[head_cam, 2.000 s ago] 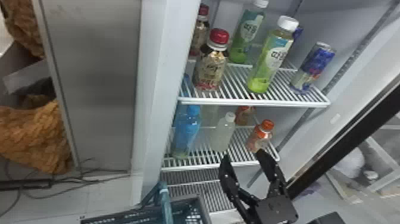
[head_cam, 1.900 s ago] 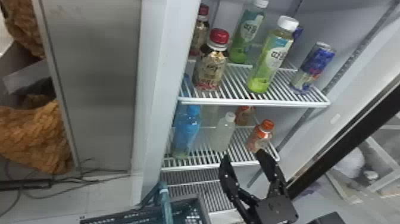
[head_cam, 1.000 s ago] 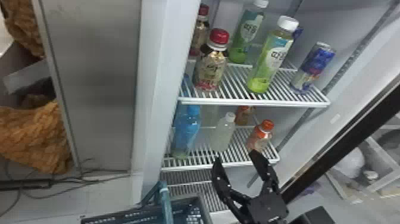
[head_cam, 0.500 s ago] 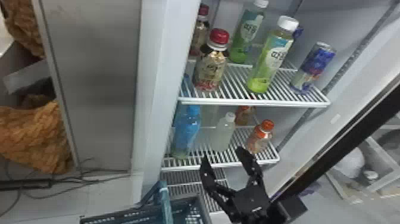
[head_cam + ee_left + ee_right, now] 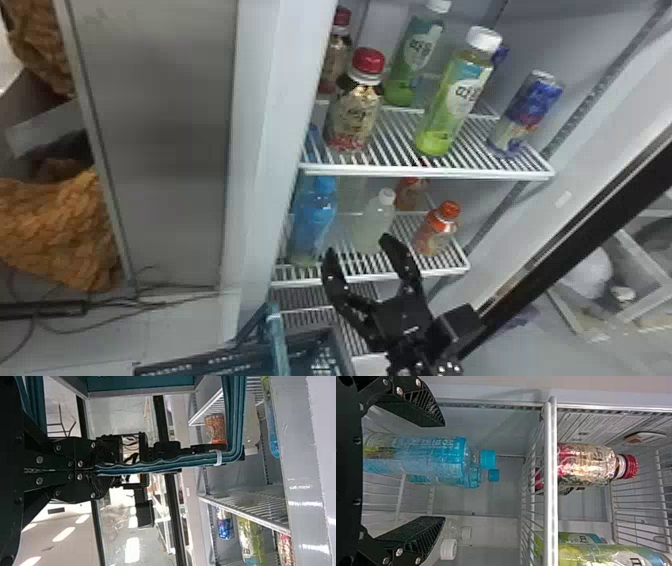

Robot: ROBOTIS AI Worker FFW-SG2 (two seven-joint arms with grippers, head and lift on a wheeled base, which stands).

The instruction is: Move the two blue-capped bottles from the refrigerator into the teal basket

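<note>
A: State of right gripper (image 5: 361, 245)?

B: Wide open, just outside lower shelf (image 5: 425, 273), gripping nothing.

A: And front bottle (image 5: 312, 225)?

B: Upright on lower shelf, at left end. Seen between the 2 spread fingers in right wrist view, nearer the upper one, with a visible gap to each. Blue cap out past both tips in same view.

A: Got rear bottle (image 5: 493, 475)?

B: Yes, directly behind front bottle, mostly hidden. So 2 blue caps, both inside fridge.

A: Neighbors?

B: Log white-cap bottle (image 5: 376, 225) beside front bottle, then orange-cap bottle (image 5: 436, 231) farther right.

A: Left gripper (image 5: 104, 471)?

B: Closed, clamped on handle (image 5: 275, 332) of basket (image 5: 200, 367).

A: Basket spot?

B: Low in front of fridge, below lower shelf, left of right gripper.
</note>
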